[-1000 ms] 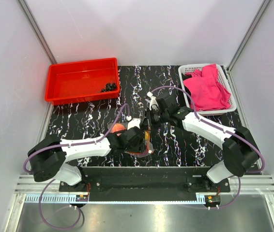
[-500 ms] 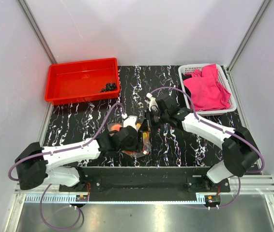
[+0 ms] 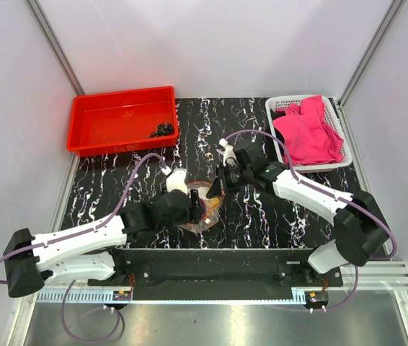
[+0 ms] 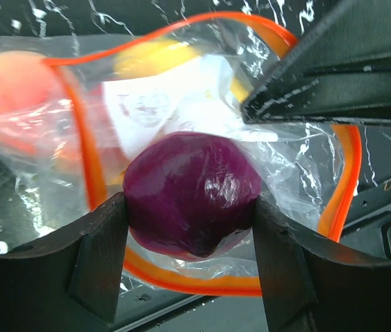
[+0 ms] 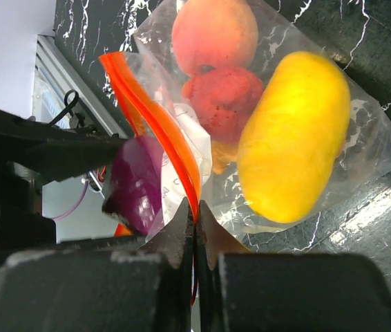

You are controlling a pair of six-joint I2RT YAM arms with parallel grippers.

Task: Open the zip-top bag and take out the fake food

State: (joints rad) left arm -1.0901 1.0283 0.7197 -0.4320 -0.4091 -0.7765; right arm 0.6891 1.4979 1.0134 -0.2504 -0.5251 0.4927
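Where the two arms meet at the near middle of the black, white-veined table (image 3: 262, 216), the holdings are as follows.

1. Clear, crinkly plastic zip-top bag (image 3: 207, 213) with orange-red zip strip (image 5: 155, 131). It lies on the table with its mouth gaping.
2. Left gripper (image 4: 190, 207). Its fingers (image 4: 99, 256) are clamped on either side of a purple round toy piece (image 4: 192, 187), held at the bag's mouth within the loop of the strip. Whether the piece is wholly clear of the plastic cannot be told.
3. Right gripper (image 5: 195, 218). The jaws are pressed together on the bag's rim at the strip, pinching one lip.
4. Contents inside the bag:
   - yellow oval toy fruit (image 5: 292, 138), the largest piece
   - orange peach-like ball (image 5: 215, 33), toward the closed end
   - red rough-skinned piece (image 5: 223, 97), lodged between the two and close against both
5. Red plastic tray (image 3: 110, 122), far left, with small black beads (image 3: 162, 130) in its near right corner.
6. White slatted basket (image 3: 280, 103), far right, holding a crumpled pink cloth (image 3: 308, 133).

Items 5 and 6 stand well apart from the bag.
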